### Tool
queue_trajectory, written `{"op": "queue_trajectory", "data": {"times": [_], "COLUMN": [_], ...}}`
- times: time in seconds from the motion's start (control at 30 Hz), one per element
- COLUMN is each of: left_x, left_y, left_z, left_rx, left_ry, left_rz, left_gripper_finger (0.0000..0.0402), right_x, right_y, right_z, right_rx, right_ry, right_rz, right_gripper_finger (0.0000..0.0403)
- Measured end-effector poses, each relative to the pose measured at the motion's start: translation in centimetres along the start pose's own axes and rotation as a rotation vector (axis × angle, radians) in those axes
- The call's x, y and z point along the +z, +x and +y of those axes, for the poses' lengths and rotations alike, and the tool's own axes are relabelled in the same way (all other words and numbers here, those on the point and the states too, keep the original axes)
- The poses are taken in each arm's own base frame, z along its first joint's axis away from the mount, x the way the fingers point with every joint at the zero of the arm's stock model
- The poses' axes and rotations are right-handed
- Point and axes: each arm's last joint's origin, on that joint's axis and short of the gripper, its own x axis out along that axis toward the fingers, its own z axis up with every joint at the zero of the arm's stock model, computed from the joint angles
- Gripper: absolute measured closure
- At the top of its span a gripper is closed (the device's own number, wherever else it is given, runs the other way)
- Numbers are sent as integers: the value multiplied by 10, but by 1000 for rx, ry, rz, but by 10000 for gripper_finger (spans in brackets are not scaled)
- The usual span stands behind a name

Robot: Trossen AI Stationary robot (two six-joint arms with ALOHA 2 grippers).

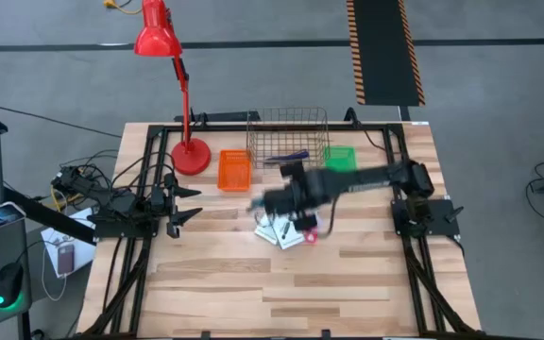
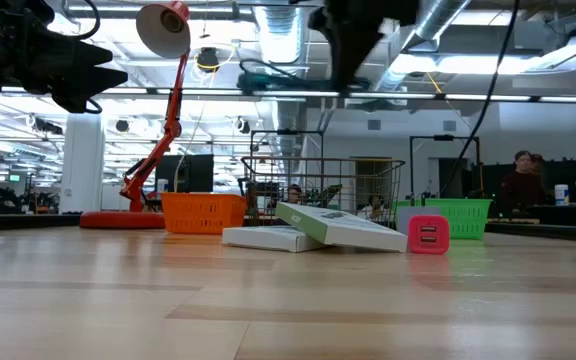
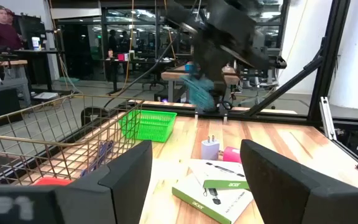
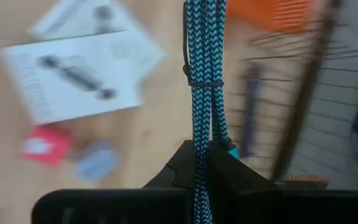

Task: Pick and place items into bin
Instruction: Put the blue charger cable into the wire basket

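My right gripper (image 4: 207, 152) is shut on a bundle of teal braided cable (image 4: 201, 74) and stands high above the table's middle (image 1: 286, 198). Below it, two flat white packets (image 1: 281, 231) lie overlapping, the upper one propped aslant on the lower (image 2: 333, 225). A small red block (image 2: 428, 235) and a white plug (image 3: 210, 148) stand beside them. A dark blue pen (image 1: 294, 156) lies inside the wire bin (image 1: 286, 132). My left gripper (image 1: 182, 203) waits open at the table's left. My right gripper pinches the cable bundle (image 4: 202, 146) between its two fingers, slanting down from above. The strands run along the fingers, not across them. The bundle, bound by a thin tie (image 4: 201, 83), hangs clear of the table below the gripper (image 3: 197, 90).
An orange basket (image 1: 235, 170) stands left of the wire bin and a green basket (image 1: 340, 158) right of it. A red desk lamp (image 1: 189, 156) stands at the far left. Bare wood lies toward the near edge (image 1: 281, 293). People show in the room behind.
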Motion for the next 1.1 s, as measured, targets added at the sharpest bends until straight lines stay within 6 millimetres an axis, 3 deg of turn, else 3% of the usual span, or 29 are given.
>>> {"op": "queue_trajectory", "data": {"times": [0.1, 0.3, 0.53, 0.63, 0.73, 1.0, 1.1], "left_x": [0, 0, 0, 0, 0, 0, 0], "left_y": [0, 0, 0, 0, 0, 0, 0], "left_z": [0, 0, 0, 0, 0, 0, 0], "left_rx": [0, 0, 0, 0, 0, 0, 0], "left_ry": [0, 0, 0, 0, 0, 0, 0], "left_rz": [0, 0, 0, 0, 0, 0, 0], "left_gripper_finger": [168, 168, 168, 168, 168, 168, 168], "right_x": [-7, -34, -72, -84, -83, -79, -79], "right_y": [3, 30, 66, 81, 100, 145, 149], "right_z": [-44, -123, -185, -196, -197, -177, -168], "right_rx": [-48, -134, -90, -44, -19, 116, 96], "right_ry": [46, 162, 314, 342, 324, 244, 170], "right_rz": [-24, -50, -85, -80, -49, 140, 255], "right_gripper_finger": [391, 391, 386, 387, 385, 370, 363]}}
